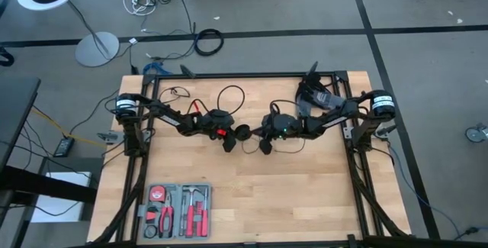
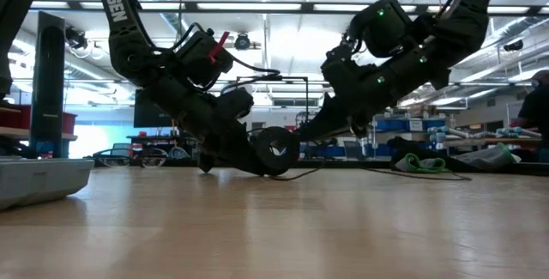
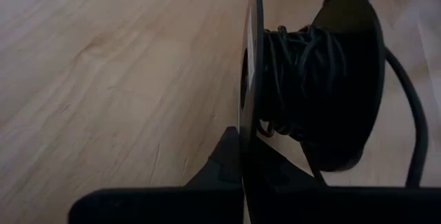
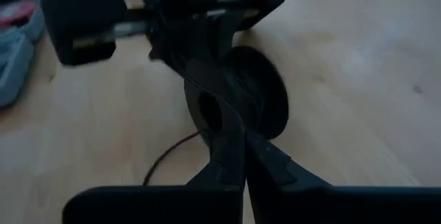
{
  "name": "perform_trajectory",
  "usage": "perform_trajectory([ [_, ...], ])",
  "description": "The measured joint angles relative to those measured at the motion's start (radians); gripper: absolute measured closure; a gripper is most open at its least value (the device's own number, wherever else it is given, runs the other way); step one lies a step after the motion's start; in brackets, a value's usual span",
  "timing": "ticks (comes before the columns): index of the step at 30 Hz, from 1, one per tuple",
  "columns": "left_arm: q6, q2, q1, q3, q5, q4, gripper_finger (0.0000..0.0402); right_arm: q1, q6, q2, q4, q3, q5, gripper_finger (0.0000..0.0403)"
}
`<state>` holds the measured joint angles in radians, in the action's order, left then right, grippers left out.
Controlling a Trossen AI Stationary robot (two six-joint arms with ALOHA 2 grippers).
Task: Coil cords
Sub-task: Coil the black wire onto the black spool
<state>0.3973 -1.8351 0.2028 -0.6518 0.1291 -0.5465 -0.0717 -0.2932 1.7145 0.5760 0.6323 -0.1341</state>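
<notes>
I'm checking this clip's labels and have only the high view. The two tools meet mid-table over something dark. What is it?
Observer: The left wrist view shows a black reel with thin black cord wound round its middle.
Reviewer: Who holds it?
Observer: The left tool is shut on the edge of one of the reel's thin side discs.
Reviewer: And the right tool?
Observer: In its own wrist view the right tool is shut, with its tips right at the reel. I cannot tell what it pinches.
</notes>
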Motion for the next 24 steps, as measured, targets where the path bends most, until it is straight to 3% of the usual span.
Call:
perform_trajectory([
  [6, -0.002, 0.0, 0.0, 0.0, 0.0, 0.0, 0.0401, -0.06, 0.0, 0.0, -0.003, 0.0, 0.202, 0.0387],
  [15, -0.004, 0.0, 0.0, -0.001, 0.005, 0.001, 0.0401, -0.098, 0.036, 0.0, -0.001, 0.0, 0.2, 0.0368],
  [24, -0.031, 0.0, 0.0, -0.001, 0.008, 0.003, 0.0401, -0.102, 0.092, 0.001, 0.001, 0.0, 0.217, 0.0317],
])
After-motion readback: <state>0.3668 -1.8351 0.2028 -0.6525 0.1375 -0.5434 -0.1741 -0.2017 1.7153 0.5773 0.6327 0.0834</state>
